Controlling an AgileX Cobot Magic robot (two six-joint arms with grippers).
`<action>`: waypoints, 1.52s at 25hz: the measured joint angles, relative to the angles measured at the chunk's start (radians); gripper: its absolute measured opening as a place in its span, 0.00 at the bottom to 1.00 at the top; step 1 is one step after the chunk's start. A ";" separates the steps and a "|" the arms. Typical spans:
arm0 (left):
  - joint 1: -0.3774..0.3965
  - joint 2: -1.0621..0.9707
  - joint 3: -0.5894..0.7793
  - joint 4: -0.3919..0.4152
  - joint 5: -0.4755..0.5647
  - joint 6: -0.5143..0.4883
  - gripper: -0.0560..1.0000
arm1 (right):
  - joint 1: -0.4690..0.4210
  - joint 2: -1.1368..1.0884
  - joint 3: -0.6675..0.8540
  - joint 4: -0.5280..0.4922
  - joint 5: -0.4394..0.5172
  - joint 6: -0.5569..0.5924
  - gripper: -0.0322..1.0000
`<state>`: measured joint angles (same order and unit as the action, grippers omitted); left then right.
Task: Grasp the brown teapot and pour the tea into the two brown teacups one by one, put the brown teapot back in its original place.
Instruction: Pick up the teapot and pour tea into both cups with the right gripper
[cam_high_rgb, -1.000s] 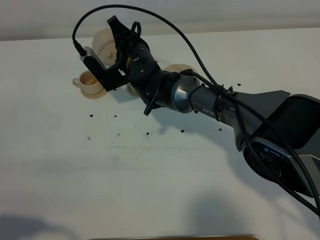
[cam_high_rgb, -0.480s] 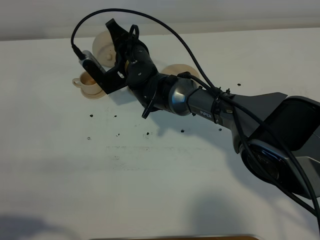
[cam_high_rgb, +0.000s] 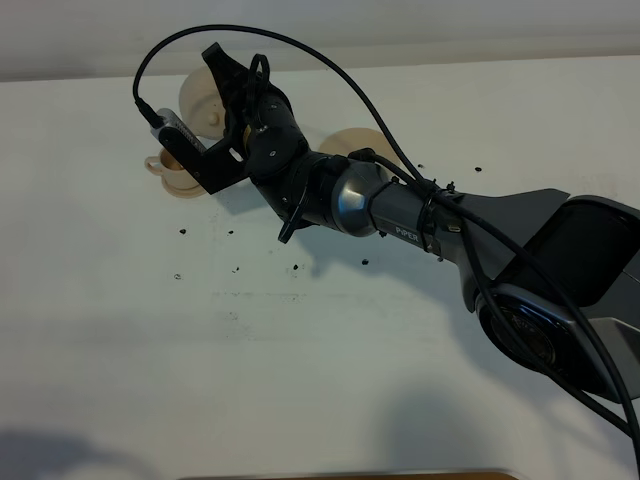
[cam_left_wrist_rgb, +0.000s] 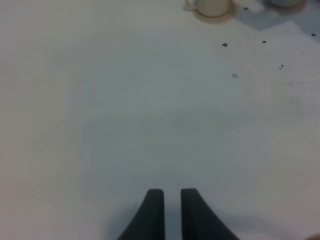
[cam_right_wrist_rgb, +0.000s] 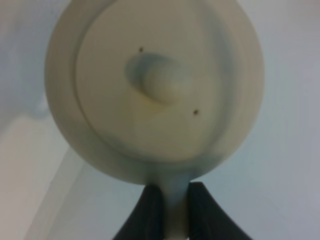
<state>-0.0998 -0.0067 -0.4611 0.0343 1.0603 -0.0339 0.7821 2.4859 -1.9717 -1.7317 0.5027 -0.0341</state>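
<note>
My right gripper (cam_high_rgb: 228, 75) reaches across to the far left of the table and is shut on the loop handle of the brown teapot (cam_high_rgb: 198, 95). The right wrist view shows the teapot (cam_right_wrist_rgb: 155, 95) from above, with its knobbed lid and my fingers (cam_right_wrist_rgb: 150, 205) clamped on the handle. One teacup (cam_high_rgb: 166, 170) stands on its saucer just in front of the teapot, half hidden by the wrist camera. It also shows in the left wrist view (cam_left_wrist_rgb: 212, 6). The wide saucer (cam_high_rgb: 352, 143) lies bare behind the arm. The second teacup is hidden. My left gripper (cam_left_wrist_rgb: 172, 200) is shut and empty over bare table.
Dark specks (cam_high_rgb: 185, 232) are scattered on the white table (cam_high_rgb: 300, 380) in front of the cups. The right arm (cam_high_rgb: 400, 215) lies slantwise over the table's middle. A grey object (cam_left_wrist_rgb: 285, 4) sits in shadow beside the cup in the left wrist view.
My right gripper has carried the teapot a little further left and towards me. More of the wide saucer now shows, and the wrist camera covers more of the teacup. The left gripper's movement cannot be judged.
</note>
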 joint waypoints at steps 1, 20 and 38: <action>0.000 0.000 0.000 0.000 0.000 0.000 0.12 | 0.000 0.000 0.000 0.000 0.000 -0.001 0.15; 0.000 0.000 0.000 0.000 0.000 0.000 0.12 | 0.011 0.000 0.000 0.000 0.010 -0.075 0.15; 0.000 0.000 0.000 0.000 0.000 0.000 0.11 | 0.020 0.000 0.000 0.001 0.020 -0.105 0.15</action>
<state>-0.0998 -0.0067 -0.4611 0.0343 1.0603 -0.0339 0.8018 2.4859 -1.9717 -1.7308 0.5228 -0.1393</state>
